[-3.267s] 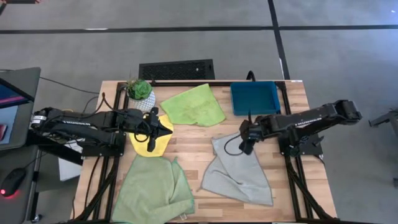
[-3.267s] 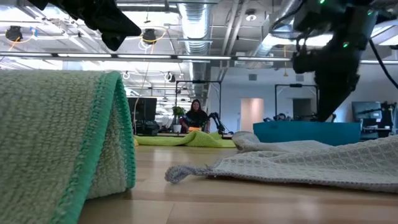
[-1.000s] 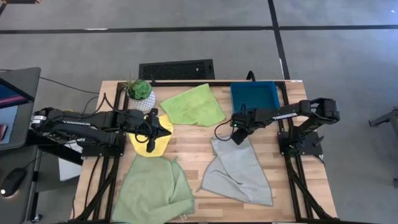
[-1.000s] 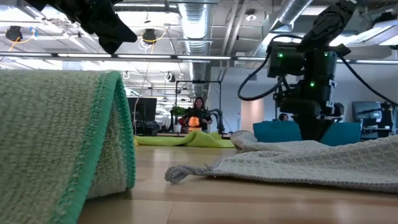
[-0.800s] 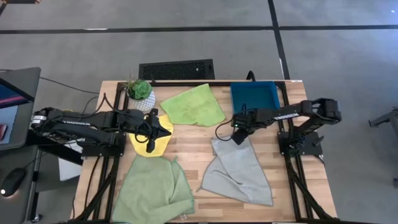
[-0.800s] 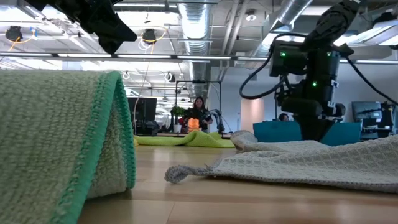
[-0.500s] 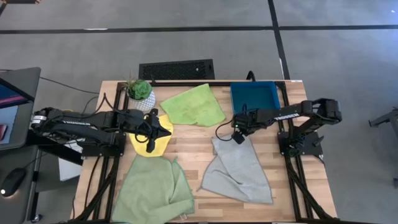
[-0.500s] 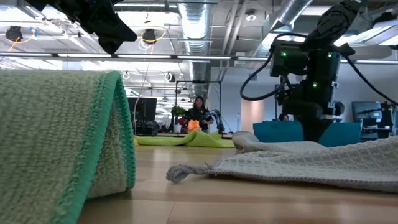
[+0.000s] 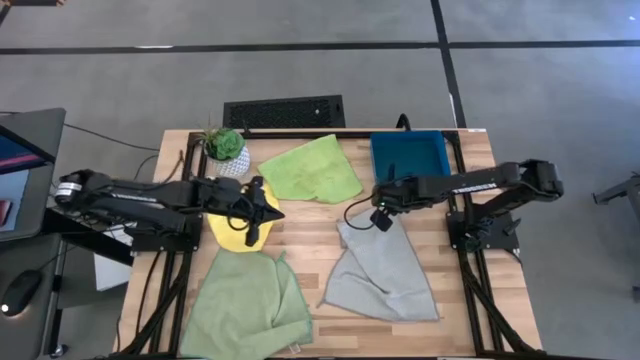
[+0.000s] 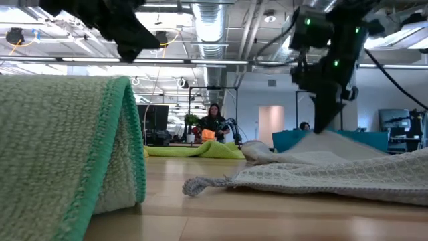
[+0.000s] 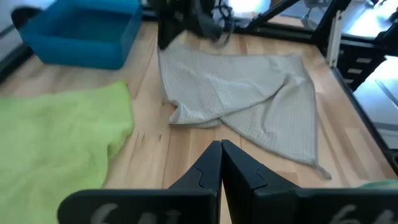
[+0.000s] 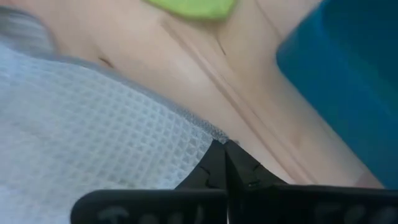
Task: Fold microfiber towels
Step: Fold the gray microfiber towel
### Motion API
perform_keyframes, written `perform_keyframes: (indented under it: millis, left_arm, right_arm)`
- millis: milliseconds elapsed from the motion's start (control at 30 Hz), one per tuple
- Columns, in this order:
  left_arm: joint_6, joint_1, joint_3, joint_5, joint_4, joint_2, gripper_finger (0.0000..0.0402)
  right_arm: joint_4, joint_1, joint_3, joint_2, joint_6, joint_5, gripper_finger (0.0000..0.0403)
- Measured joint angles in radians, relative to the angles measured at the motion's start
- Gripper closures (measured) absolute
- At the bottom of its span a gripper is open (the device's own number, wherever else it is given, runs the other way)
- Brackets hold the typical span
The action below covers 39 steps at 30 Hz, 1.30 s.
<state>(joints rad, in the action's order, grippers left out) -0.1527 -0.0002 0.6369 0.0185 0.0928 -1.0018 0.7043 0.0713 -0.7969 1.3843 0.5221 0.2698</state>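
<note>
- The right gripper (image 9: 381, 222) is pinched shut on the far corner of the grey towel (image 9: 385, 272), the corner nearest the teal tray (image 9: 411, 157); in the low view that corner peaks up off the wood under the gripper (image 10: 326, 127)
- From the held corner the grey cloth runs long toward the table's near edge, so the fold likely means carrying this corner that way
- The left gripper (image 9: 251, 217) hovers over the yellow towel (image 9: 232, 230), fingers closed and empty, farther from the grey one
- The lime green towel (image 9: 311, 170) lies at the far middle, the pale green towel (image 9: 246, 305) at the near left
</note>
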Motion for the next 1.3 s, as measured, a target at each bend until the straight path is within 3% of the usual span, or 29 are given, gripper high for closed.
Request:
perform_keyframes:
  millis: [200, 400, 633, 867, 933, 1067, 1300]
  left_arm:
    - [-0.049, 0.0, 0.0, 0.012, -0.104, -0.145, 0.0401]
    - [-0.042, 0.0, 0.0, 0.134, -0.195, -0.282, 0.0401]
    - [-0.057, 0.0, 0.001, 0.134, -0.378, -0.438, 0.0401]
    - [-0.114, 0.0, 0.033, 0.134, -0.451, -0.544, 0.0355]
    - [-0.044, -0.005, 0.051, 0.133, -0.453, -0.577, 0.0337]
    - [0.239, -0.043, 0.094, 0.123, -0.452, -0.651, 0.0317]
    - [0.549, -0.108, 0.218, -0.019, -0.446, -0.806, 0.0312]
  right_arm:
    - [0.005, -0.021, -0.008, -0.079, -0.001, 0.005, 0.0399]
    - [0.027, -0.025, -0.009, -0.126, -0.002, 0.021, 0.0399]
    - [0.029, -0.025, -0.01, -0.134, -0.026, 0.021, 0.04]
    - [0.029, -0.025, -0.01, -0.134, -0.035, 0.021, 0.0398]
    - [0.029, -0.025, -0.01, -0.134, -0.036, 0.02, 0.0398]
    - [0.029, -0.025, -0.01, -0.134, -0.051, 0.02, 0.0396]
    - [0.028, -0.025, -0.01, -0.134, -0.052, 0.02, 0.0397]
